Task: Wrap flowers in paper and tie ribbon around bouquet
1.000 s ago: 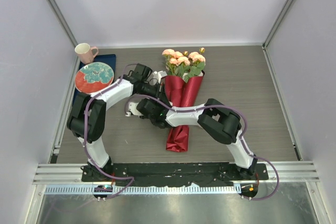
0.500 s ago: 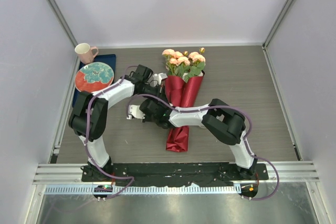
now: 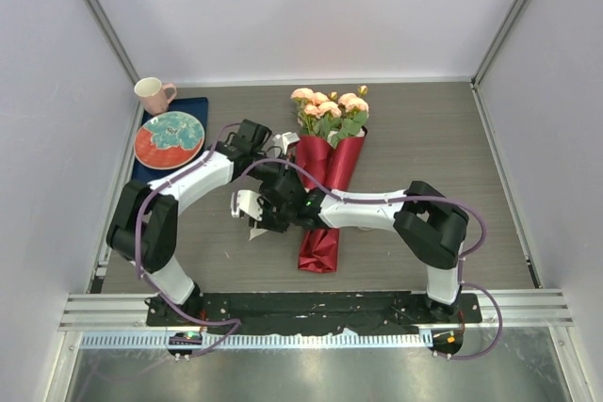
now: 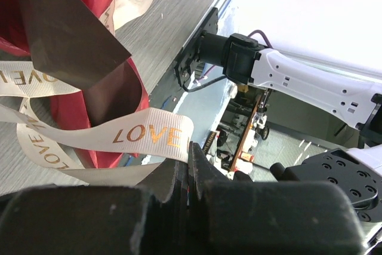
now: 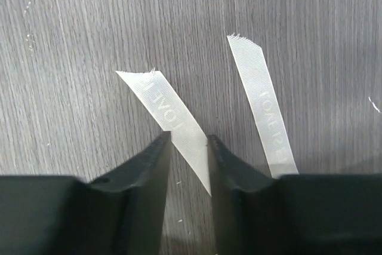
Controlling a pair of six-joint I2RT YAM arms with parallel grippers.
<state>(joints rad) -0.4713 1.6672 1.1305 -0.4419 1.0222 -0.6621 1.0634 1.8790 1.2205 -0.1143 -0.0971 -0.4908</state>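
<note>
My left claw (image 4: 188,150) is closed tight, and the ribbon (image 4: 146,135) runs straight into its tips, pinched there. The cream strip carries LOVE in gold capitals just ahead of my fingers. The same word repeats on the loops lower down and on the stretch lying beside the red paper (image 3: 318,249).

The bouquet (image 3: 341,162) lies mid-bench (image 3: 424,138), the paper coned round the stems. The flowers (image 3: 330,108) are at the far end, pink-peach heads over green leaves. From overhead, my left claw sits at the left edge of the paper's middle.

My right claw (image 5: 188,144) hangs low over the bench, left of the bouquet, fingers a little apart and astride one ribbon end (image 5: 161,100). Whether they touch it I cannot tell. A second end (image 5: 262,100) lies just beside, outside the fingers. Both show faint pale lettering that looks like LOVE.
</note>
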